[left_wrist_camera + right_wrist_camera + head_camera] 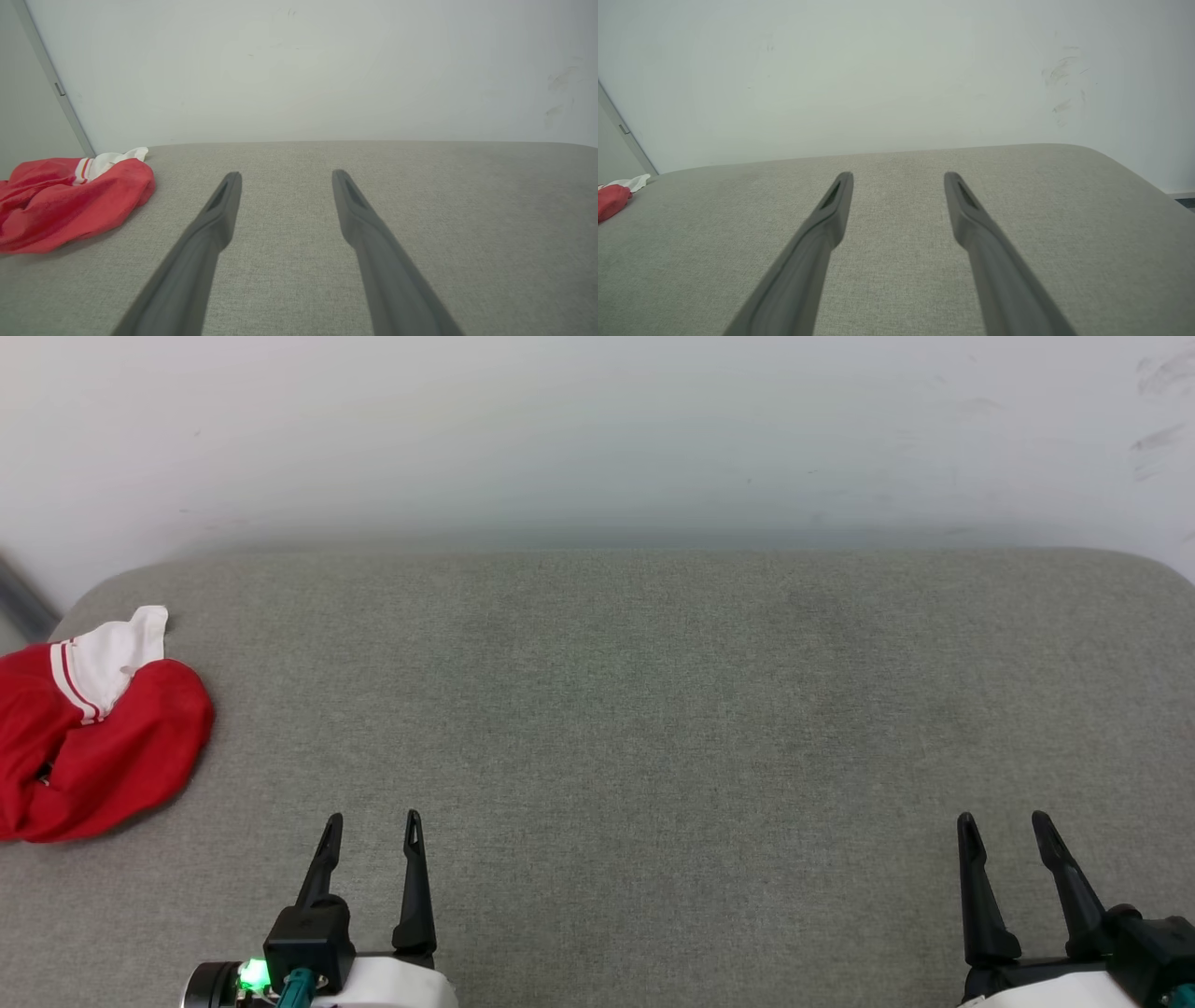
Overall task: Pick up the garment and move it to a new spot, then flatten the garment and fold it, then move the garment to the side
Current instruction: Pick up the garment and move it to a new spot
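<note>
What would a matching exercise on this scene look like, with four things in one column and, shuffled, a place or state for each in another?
Things:
1. red jersey T-shirt
2. left gripper
3. right gripper
4. wall

Places or states:
A. open, at the lower right of the head view
B. crumpled at the left end of the grey upholstered surface
C. open, the one nearer the T-shirt
D. pale and scuffed, behind the surface

Pairs: 1-B, 2-C, 3-A, 4-D
</note>
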Controlling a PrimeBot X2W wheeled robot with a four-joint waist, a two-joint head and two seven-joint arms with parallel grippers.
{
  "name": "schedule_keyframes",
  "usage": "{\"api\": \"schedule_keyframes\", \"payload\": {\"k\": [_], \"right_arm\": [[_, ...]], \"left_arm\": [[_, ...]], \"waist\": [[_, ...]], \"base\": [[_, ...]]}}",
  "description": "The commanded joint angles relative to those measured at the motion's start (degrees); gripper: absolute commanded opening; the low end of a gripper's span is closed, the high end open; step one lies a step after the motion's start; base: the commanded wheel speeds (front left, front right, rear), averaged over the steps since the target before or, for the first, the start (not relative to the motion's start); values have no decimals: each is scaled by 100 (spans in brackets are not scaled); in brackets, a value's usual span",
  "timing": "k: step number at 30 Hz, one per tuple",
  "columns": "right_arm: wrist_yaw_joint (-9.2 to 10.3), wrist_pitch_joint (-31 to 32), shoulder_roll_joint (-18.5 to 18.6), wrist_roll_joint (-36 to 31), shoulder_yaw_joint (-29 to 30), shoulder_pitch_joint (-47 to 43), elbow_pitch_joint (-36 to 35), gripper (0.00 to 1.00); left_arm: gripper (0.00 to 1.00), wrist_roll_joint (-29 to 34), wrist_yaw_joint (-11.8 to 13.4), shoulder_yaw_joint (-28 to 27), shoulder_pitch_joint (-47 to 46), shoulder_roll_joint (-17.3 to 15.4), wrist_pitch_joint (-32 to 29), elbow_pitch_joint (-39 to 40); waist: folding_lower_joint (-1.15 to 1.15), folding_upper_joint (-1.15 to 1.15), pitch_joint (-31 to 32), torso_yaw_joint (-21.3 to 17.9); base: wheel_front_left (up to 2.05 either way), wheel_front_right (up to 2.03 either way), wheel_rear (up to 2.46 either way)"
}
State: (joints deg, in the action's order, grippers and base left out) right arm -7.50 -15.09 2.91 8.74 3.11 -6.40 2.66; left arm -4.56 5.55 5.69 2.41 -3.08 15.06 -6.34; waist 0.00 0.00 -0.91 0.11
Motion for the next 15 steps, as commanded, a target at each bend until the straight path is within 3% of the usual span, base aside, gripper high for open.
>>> {"api": "schedule_keyframes", "payload": {"k": [1, 8, 15], "right_arm": [[2, -12, -5, 49, -3, -67, 13, 100], [2, -12, -5, 49, 14, -61, 23, 100], [2, -12, -6, -70, -20, -42, -77, 100]], "left_arm": [[100, -5, -17, -9, 49, 7, 18, -13], [100, 30, -62, -30, 17, 18, 18, -6], [100, -1, 62, -48, -120, 19, 18, 30]], "waist": [[0, 0, 1, 2], [0, 0, -10, 33], [0, 0, -48, 367]], "base": [[0, 0, 0], [0, 0, 0], [0, 0, 0]]}}
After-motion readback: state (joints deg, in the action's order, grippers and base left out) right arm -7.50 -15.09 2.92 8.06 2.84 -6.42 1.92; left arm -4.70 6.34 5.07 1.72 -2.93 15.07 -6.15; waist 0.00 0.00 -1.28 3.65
